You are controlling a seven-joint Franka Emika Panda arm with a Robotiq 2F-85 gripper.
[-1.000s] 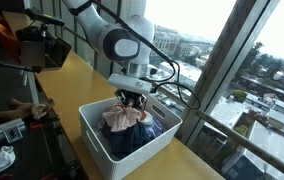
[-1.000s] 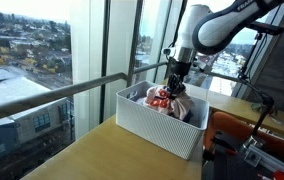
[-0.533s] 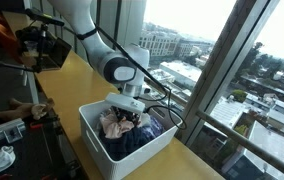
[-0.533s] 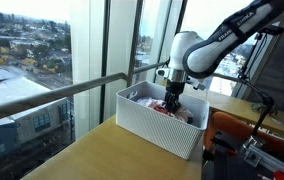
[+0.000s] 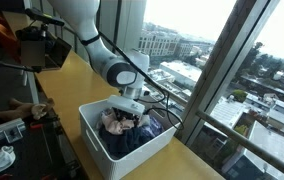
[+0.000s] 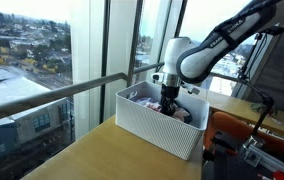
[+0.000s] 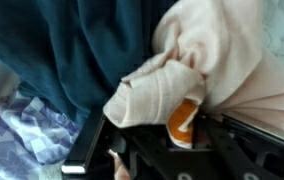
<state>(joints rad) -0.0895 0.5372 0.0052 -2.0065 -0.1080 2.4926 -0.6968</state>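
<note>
A white bin (image 5: 132,160) full of clothes stands on a wooden counter by the window and shows in both exterior views (image 6: 154,130). My gripper (image 5: 130,112) is down inside the bin (image 6: 168,104). It is shut on a pale pink garment (image 7: 222,60) with an orange patch (image 7: 184,122) lying between the fingers (image 7: 157,140). The pink garment (image 5: 115,122) rests on the clothes pile. A dark teal garment (image 7: 92,50) and a blue-and-white patterned cloth (image 7: 22,125) lie under and beside it.
The wooden counter (image 5: 77,80) runs along tall window panes with a rail (image 6: 72,90). A camera on a stand (image 5: 42,45) is at the back. Cluttered gear and a tan-brown object (image 5: 22,108) are beside the bin. Red equipment (image 6: 252,140) stands close to the bin.
The arm has come down, lowering the pink garment from above the bin's rim into the pile inside. The bin has not moved.
</note>
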